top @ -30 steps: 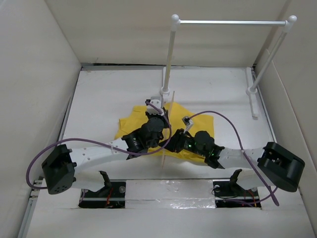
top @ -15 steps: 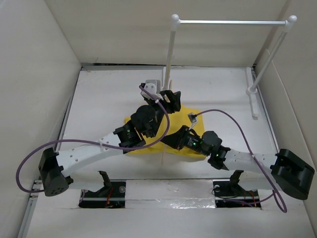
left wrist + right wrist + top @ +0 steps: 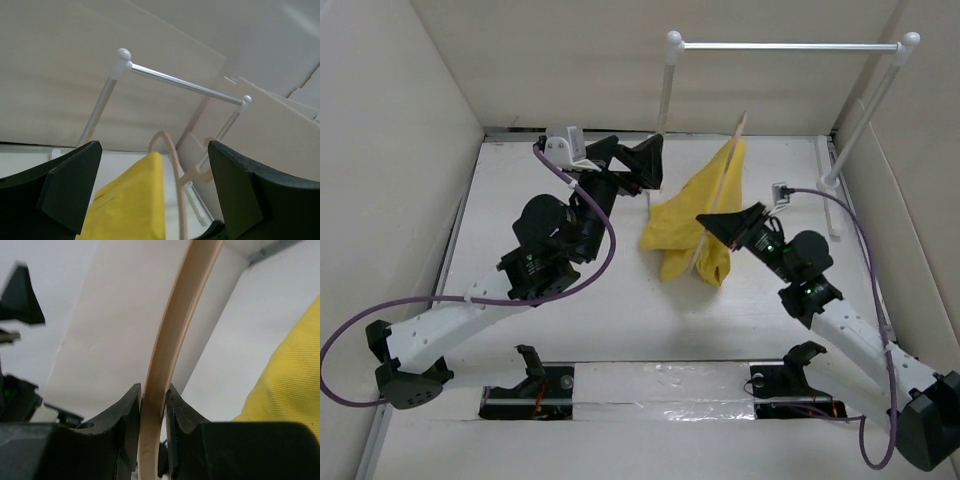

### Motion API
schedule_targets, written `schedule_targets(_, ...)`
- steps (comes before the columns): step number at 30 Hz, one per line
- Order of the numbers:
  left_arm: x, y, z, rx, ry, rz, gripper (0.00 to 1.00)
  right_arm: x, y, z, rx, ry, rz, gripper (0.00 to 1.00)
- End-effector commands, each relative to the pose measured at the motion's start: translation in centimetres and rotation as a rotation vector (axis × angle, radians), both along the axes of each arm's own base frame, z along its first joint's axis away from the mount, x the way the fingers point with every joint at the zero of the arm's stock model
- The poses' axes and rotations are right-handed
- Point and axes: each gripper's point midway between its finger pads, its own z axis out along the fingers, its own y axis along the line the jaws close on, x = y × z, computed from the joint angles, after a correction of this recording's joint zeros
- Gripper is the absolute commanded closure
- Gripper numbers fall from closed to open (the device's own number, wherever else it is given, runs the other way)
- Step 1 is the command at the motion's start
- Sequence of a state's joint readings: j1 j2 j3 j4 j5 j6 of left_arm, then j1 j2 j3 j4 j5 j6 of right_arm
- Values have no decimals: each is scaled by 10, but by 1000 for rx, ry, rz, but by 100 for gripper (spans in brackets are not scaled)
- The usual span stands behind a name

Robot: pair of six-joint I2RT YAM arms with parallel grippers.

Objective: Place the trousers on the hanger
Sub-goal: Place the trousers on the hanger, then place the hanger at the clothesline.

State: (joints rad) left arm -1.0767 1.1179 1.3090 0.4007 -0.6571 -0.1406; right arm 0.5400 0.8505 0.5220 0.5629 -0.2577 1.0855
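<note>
The yellow trousers (image 3: 692, 215) hang folded over the thin beige hanger (image 3: 725, 180), which is raised off the table and tilts back toward the rail. My right gripper (image 3: 722, 226) is shut on the hanger's lower part; in the right wrist view the beige bar (image 3: 175, 330) runs pinched between the jaws of the right gripper (image 3: 152, 402), with yellow trousers (image 3: 292, 385) to the right. My left gripper (image 3: 642, 163) stands open to the left of the trousers, touching nothing. In the left wrist view the left gripper (image 3: 154, 160) frames the trousers (image 3: 135, 200) and the hanger's hook (image 3: 172, 150), both farther off.
A white rail (image 3: 785, 45) on two posts stands at the back, its left post (image 3: 662, 110) just beside my left gripper and its right foot (image 3: 830, 200) near the right wall. Cardboard walls enclose the table on three sides. The rail (image 3: 182, 85) shows above in the left wrist view.
My left gripper opened, let go and drew back up and to the left. My right arm lifted the hanger with the trousers off the table, up and to the right.
</note>
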Motion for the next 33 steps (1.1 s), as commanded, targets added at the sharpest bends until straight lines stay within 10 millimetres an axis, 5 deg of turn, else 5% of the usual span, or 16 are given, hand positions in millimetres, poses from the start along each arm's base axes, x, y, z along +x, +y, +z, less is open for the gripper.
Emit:
schedule_targets(1,-3,16,-4,-22,-4,2,13,-4,-39,101,33,-329,-67,100)
schedule_targets(10,-10,41,-64,-15,93,28,1,82,-103,126,-121,-351,-189,100)
schedule_targets(11,-10,43,-79,4,115,37,1,83,-104,140,-126,-385,-180,100)
schedule_targets(19,-22,63,-136,20,200,27,1,148,-132,143,-141,-341,-217,100)
schedule_targets(23,-24,68,-164,20,238,32,1,167,-134,141,-127,-332,-192,100)
schedule_targets(33,-26,65,-190,21,276,18,1,194,-149,149,-116,-345,-186,100)
